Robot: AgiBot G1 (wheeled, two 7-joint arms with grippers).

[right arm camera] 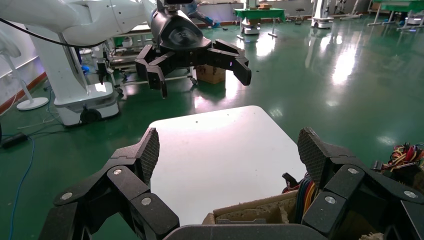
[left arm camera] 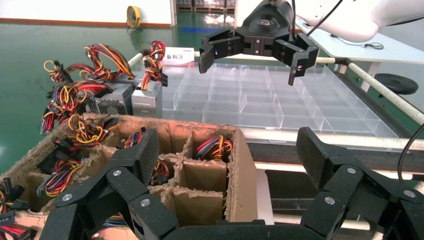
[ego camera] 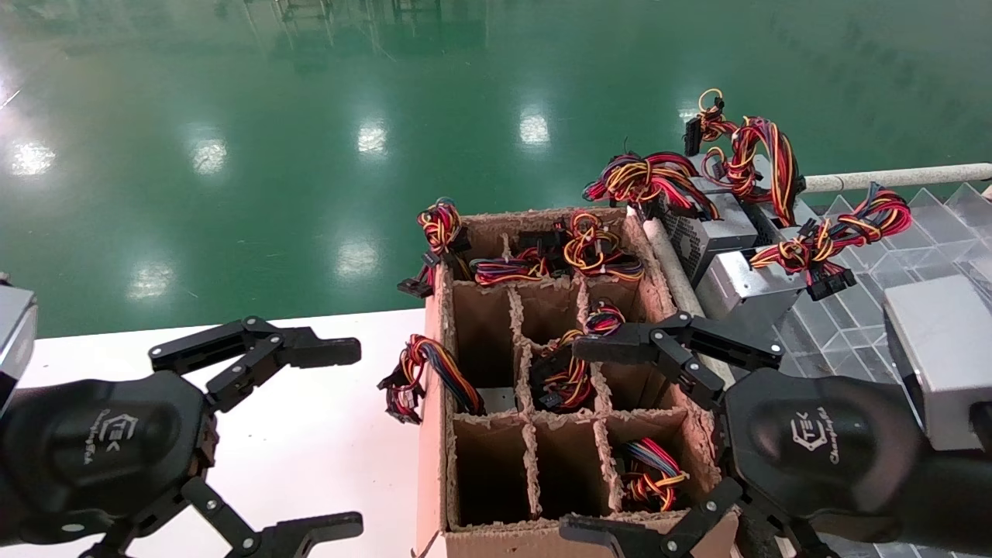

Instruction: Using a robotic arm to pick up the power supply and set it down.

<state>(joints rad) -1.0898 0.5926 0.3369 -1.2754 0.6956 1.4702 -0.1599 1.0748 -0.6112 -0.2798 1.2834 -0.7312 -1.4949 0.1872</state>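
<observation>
Three silver-grey power supplies (ego camera: 717, 225) (ego camera: 745, 285) with red, yellow and orange wire bundles lie just right of the brown carton (ego camera: 432, 349); in the left wrist view they show at the carton's far corner (left arm camera: 116, 102). More wire bundles (ego camera: 570, 376) fill several carton cells. My right gripper (ego camera: 573, 438) hovers open over the carton's right side, holding nothing; its own view (right arm camera: 230, 150) looks across the carton rim (right arm camera: 250, 210). My left gripper (ego camera: 353, 438) stands open over the white table (ego camera: 310, 434), left of the carton, also empty (left arm camera: 227, 155).
A clear divided tray (ego camera: 876, 325) lies right of the carton, with a pale rail (ego camera: 899, 178) behind it. Two wire bundles hang over the carton's left wall. Green floor lies beyond the table edge. Each wrist view shows the other gripper far off (left arm camera: 255, 47) (right arm camera: 195, 55).
</observation>
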